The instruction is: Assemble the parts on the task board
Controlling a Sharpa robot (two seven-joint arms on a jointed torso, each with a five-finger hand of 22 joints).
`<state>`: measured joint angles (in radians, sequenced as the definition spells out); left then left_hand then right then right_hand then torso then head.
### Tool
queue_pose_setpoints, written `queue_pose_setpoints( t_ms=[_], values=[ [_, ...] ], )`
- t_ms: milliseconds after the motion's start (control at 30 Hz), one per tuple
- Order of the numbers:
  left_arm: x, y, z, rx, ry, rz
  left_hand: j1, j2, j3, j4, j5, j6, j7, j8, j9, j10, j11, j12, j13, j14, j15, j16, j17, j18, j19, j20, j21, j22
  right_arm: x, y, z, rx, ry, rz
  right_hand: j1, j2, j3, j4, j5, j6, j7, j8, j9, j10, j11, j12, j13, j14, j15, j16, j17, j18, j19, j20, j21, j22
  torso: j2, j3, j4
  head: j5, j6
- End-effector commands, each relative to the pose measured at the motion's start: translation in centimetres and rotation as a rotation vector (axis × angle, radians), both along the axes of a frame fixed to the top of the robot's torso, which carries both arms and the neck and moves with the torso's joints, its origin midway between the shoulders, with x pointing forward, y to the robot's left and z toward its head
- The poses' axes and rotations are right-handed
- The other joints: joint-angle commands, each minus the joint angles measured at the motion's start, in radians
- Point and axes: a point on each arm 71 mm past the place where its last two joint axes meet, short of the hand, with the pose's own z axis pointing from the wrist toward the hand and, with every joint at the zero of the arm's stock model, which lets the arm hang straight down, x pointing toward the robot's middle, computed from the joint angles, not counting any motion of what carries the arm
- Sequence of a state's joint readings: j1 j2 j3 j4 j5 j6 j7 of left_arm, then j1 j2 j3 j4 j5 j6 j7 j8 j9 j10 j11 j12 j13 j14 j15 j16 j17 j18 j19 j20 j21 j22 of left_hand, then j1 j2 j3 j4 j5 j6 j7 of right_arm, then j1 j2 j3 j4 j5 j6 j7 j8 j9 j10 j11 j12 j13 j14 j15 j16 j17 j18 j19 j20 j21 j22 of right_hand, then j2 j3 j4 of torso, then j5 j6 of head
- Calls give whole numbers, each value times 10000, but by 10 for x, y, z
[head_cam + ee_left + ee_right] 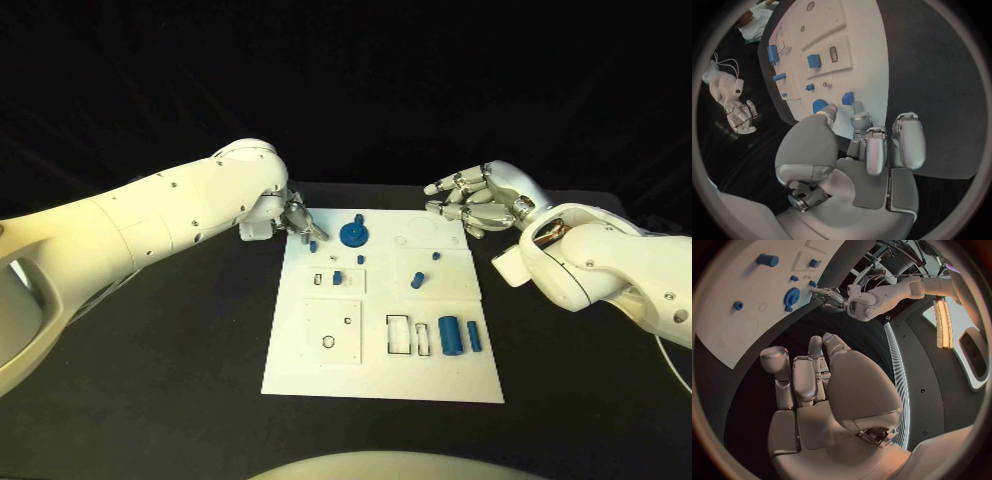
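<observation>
We see the black table carrying the white task board, on which the blue parts sit: a gear near its far edge, two cylinders lying by its right edge, and small pegs between. Our left hand reaches the board's far left corner, fingertips beside a small blue block, but we cannot tell whether it grips it. Our right hand hovers beyond the far right corner, fingers loosely curled and apart, holding nothing.

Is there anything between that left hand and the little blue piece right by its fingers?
Nothing visible. The left hand has its fingertips right beside the small blue part at the task board corner, with bare board between them.
</observation>
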<state>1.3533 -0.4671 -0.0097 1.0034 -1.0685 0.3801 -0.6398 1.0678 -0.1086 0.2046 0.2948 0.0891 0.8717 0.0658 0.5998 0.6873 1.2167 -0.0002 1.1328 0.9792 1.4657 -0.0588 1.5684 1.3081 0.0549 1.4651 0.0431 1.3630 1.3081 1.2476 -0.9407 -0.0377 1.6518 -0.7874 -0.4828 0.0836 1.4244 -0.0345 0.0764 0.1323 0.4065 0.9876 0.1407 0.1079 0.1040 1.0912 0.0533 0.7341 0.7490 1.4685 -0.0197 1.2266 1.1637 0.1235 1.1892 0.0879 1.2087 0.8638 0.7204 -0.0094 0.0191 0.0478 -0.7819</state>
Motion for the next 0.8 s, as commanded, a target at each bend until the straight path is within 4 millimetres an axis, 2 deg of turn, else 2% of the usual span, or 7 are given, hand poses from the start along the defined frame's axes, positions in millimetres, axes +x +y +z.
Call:
queue_pose_setpoints(
  t_ms=[33, 367, 800],
  values=[
    [0, -4, 0, -244, -27, -121, -19, -86, 168, -6, 33, -61, 8, 70, 17, -20, -33, 38, 5, 1051, -60, 24, 2627, 20, 144, -2, -36, 340, -1, 3, 0, -61, -40, 215, 77, -11, 48, -14, 26, -4, 51, -62, -14, -79, 6, -48, -16, 106, -22, -34, -8, 142, -36, -22, -52, -10, -5, -1, 5, -7, -12],
    [-1, -4, -2, -205, 158, -225, 161, -187, 1079, -26, 29, -38, -45, 218, 90, 61, -83, 122, 47, 1051, -103, 24, 2627, -7, 202, -38, 61, 475, 0, 4, -1, -80, 0, 233, 76, -13, 64, -15, 52, 0, 52, -60, -13, -76, 6, -50, -26, 108, -21, -33, -5, 141, -30, -22, -51, -4, -7, -3, 5, 26, -27],
    [-3, -3, -4, 16, 516, -330, 189, -252, 1359, -42, 18, -18, -60, 276, 122, 97, -96, 154, 68, 1051, -111, 24, 2627, -13, 212, -46, 76, 505, 0, 5, -1, -88, 34, 252, 70, -8, 84, -10, 76, 6, 53, -58, -13, -68, 7, -49, -37, 113, -21, -23, 10, 141, -26, -22, -52, -4, -4, 4, 5, 36, -48]
  ],
)
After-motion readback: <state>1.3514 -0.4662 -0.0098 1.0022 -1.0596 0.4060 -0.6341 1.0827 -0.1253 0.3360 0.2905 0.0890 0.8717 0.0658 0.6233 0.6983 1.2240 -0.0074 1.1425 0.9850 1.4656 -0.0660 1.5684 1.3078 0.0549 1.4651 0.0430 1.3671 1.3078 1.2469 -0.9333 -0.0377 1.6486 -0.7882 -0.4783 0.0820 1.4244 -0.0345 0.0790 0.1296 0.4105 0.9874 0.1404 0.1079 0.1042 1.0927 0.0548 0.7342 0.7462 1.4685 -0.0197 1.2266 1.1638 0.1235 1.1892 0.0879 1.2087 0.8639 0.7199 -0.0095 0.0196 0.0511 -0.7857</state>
